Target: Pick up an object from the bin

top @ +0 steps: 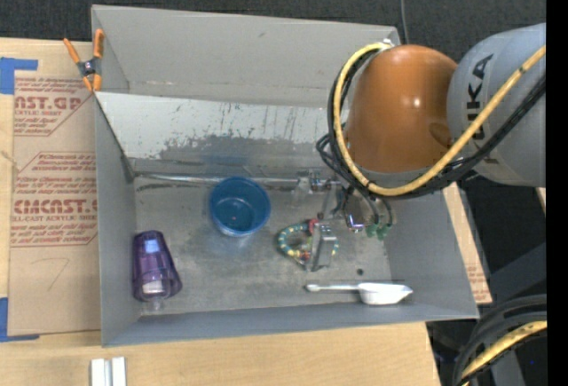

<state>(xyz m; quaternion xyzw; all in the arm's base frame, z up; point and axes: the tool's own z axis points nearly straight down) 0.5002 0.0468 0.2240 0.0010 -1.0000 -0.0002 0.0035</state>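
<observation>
Hanging at a small multicoloured ring (292, 241) near the blue cup (238, 205), the pincer (323, 248), grip state unclear.

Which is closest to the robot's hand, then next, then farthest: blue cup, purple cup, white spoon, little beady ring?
1. Beady ring, right beside the hand.
2. White spoon, by the lower wall.
3. Blue cup, mid-bin.
4. Purple cup, lying in the lower-left corner.

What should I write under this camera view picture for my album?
Robot gripper down by a green ring, between a blue cup and a white spoon.
</observation>
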